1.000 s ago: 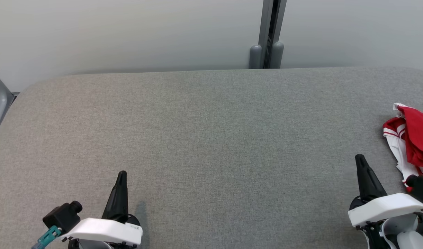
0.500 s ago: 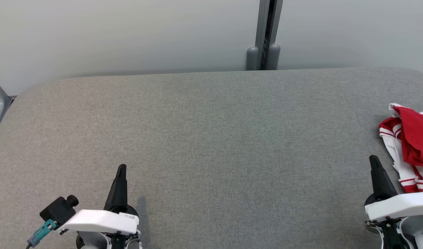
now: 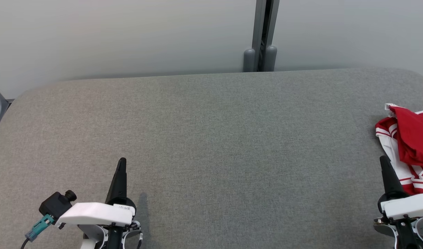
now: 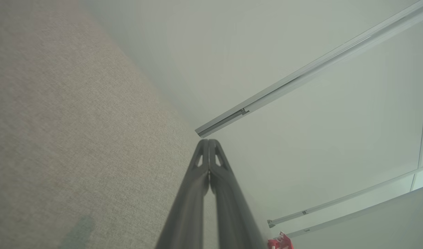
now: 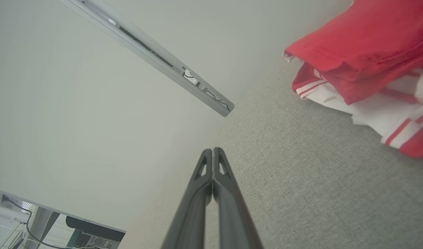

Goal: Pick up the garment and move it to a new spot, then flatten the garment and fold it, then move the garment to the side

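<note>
The garment [image 3: 412,138] at three o'clock is red and white, with thin red stripes. The surface [image 3: 211,138] is flecked grey cloth. The left gripper [image 3: 122,162] and right gripper [image 3: 384,159] are black, white-cased.

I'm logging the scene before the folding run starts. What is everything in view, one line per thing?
garment: one, red and white with stripes, crumpled at the table's right edge.
table: one, grey fabric top, spanning the head view.
wall panels: two, pale grey, behind the table.
post: one, grey, upright behind the table's far edge, between the panels.
left tool: one, dark fingers closed together, over the table at lower left, holding nothing.
right tool: one, dark fingers closed together, at lower right next to the garment, holding nothing.
</note>
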{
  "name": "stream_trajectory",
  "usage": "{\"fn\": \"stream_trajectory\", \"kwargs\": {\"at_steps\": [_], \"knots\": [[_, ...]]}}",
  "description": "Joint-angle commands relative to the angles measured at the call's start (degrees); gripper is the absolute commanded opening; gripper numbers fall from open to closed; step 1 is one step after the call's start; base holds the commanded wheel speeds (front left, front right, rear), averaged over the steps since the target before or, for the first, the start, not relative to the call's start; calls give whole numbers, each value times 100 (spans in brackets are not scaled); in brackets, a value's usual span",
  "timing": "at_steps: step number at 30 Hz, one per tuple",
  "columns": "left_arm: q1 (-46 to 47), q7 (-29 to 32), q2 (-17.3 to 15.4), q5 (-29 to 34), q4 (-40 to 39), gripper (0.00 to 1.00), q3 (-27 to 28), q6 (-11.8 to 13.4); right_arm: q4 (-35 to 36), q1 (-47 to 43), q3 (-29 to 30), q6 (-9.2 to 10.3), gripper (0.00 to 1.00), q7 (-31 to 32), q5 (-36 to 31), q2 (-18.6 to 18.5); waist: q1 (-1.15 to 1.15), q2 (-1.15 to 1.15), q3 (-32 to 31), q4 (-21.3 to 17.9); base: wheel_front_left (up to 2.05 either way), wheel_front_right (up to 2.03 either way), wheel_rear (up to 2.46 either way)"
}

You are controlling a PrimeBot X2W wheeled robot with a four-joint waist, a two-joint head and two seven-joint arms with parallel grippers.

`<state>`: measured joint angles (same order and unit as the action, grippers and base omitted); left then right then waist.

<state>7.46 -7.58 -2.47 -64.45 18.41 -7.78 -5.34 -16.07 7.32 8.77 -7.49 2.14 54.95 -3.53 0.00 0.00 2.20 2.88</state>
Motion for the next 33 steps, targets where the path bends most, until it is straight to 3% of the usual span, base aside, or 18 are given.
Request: {"fn": "stream_trajectory", "kwargs": {"at_steps": [1,33], "knots": [[153,29,-30,-112,-33,0,6,-33,74,8,60,-1,0,45,135,-26,0,0,-2,-3,0,0,0],[520,324,-44,-1690,183,0,-35,-138,166,-75,721,-1,0,711,1962,20,0,0,-98,-133,0,0,0]]}}
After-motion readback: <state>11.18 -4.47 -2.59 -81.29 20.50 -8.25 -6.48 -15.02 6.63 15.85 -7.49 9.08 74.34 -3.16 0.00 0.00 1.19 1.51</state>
